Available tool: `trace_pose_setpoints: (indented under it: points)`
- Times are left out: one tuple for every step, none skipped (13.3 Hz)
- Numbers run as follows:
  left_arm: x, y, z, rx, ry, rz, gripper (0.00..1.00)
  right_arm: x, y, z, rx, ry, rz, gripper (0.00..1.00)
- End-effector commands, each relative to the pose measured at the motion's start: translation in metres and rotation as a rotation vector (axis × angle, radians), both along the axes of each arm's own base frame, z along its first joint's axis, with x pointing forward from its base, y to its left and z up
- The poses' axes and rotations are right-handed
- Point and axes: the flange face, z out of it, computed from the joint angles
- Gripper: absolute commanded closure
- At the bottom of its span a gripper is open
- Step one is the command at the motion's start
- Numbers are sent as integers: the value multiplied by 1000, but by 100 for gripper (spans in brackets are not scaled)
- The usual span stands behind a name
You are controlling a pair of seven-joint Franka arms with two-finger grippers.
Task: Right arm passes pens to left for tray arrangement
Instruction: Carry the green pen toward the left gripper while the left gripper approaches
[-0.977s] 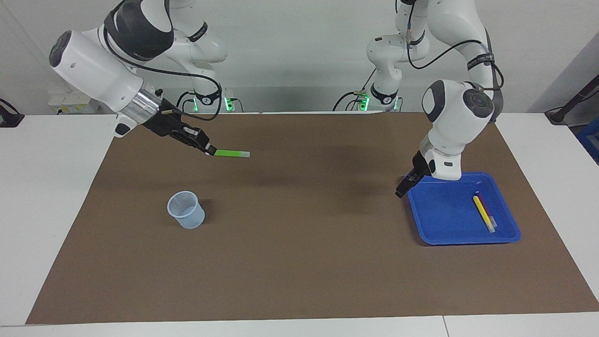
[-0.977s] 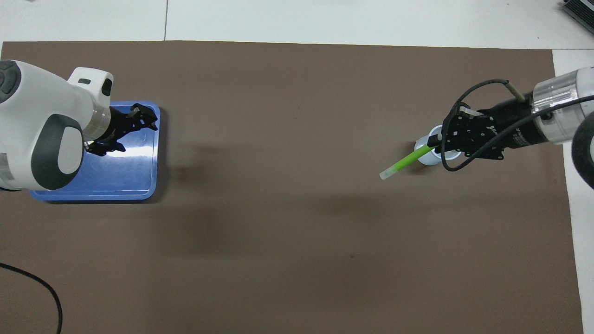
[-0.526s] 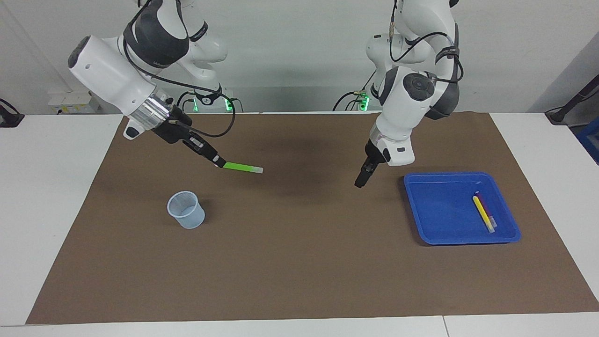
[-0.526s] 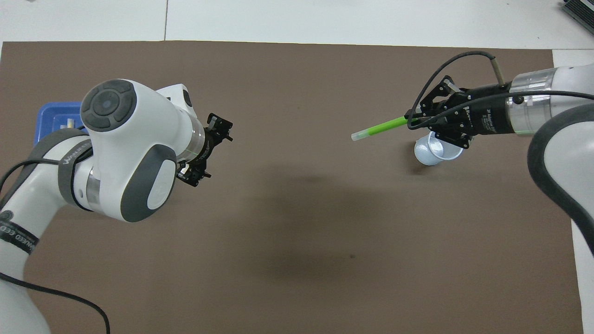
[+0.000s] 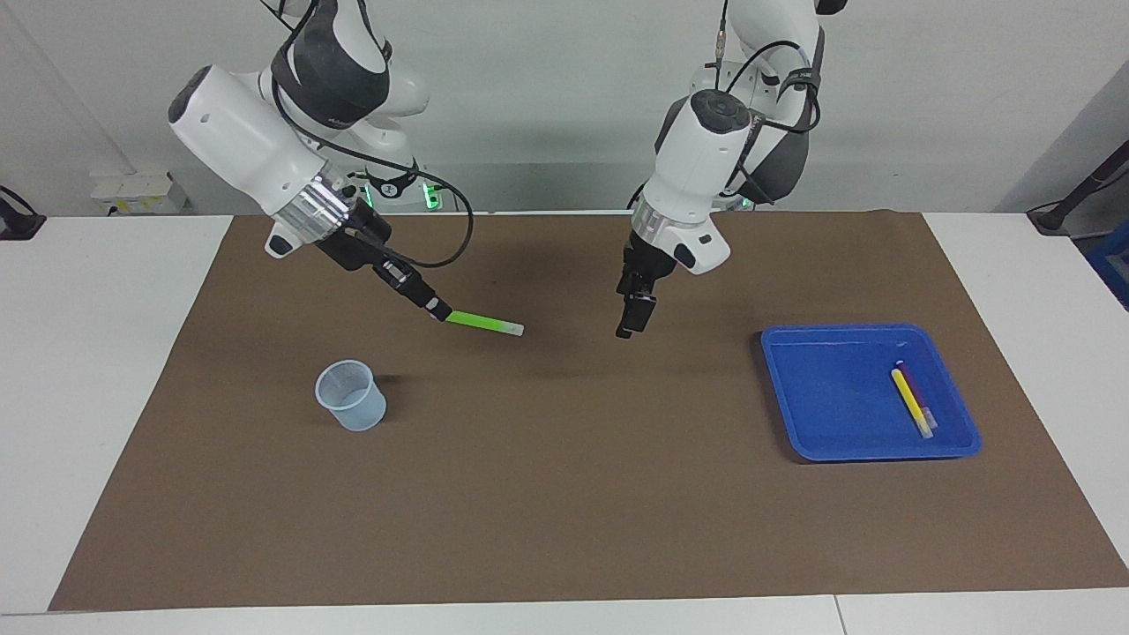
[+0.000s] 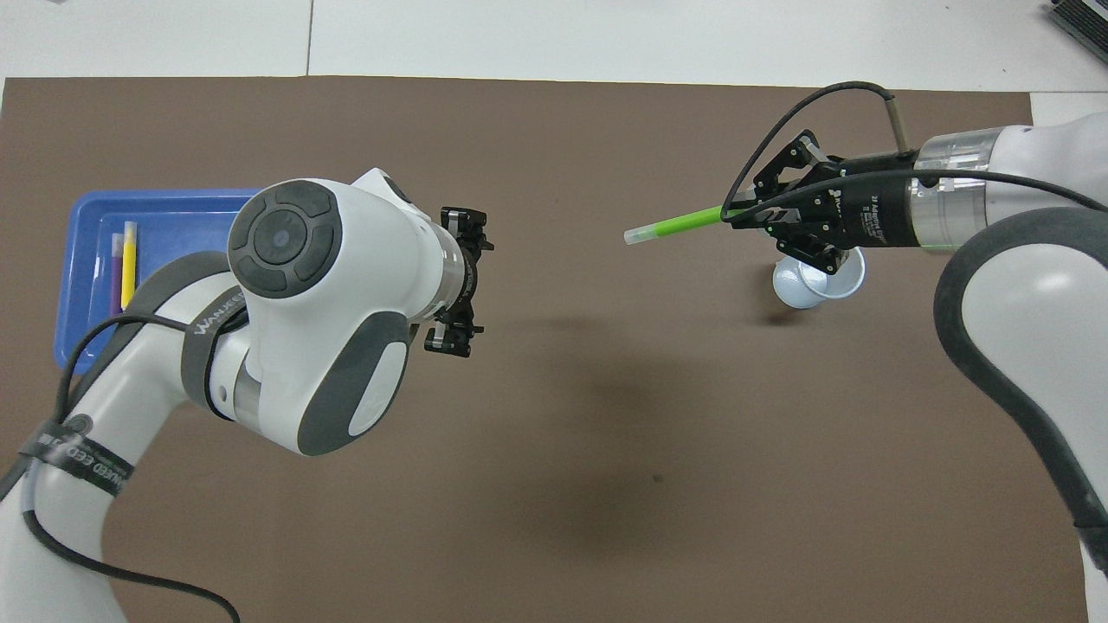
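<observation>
My right gripper is shut on the end of the green pen and holds it nearly level in the air over the mat, whitish end toward my left gripper. It also shows in the overhead view, with the green pen sticking out. My left gripper hangs open and empty over the mat's middle, apart from the pen's tip; its spread fingers show from above. The blue tray sits at the left arm's end of the table and holds the yellow pen and the purple pen side by side.
A small translucent cup stands upright on the brown mat at the right arm's end, partly under the right gripper in the overhead view. The tray is partly covered by my left arm from above.
My left gripper has swung away from the tray to over the mat's middle. My right gripper has carried the green pen from over the cup toward the middle, narrowing the gap.
</observation>
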Motion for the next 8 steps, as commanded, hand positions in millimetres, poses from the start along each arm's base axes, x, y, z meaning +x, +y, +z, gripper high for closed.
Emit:
trace_pose_setpoints:
  points:
    - [-9,-30,11,-106,-23,143,0,-8,19,-1,27,22,-15,100]
    - [-9,-38,15,-139,-41,170,0,-12,31,-2,30,35,-8,100]
    - [-9,-46,19,-167,-49,197,0,-15,39,-4,27,42,3,100]
    - [-8,-53,25,-190,-50,228,0,-20,46,-7,25,47,16,100]
    - [-11,-64,29,-206,-46,240,0,-23,53,-6,24,49,28,100]
    - [-16,-70,32,-215,-48,235,0,-25,56,-8,24,56,28,100]
    - [-23,-79,32,-221,-41,234,0,-26,58,-9,23,60,28,100]
    - [-26,-83,33,-236,-37,257,0,-29,66,-9,25,65,38,100]
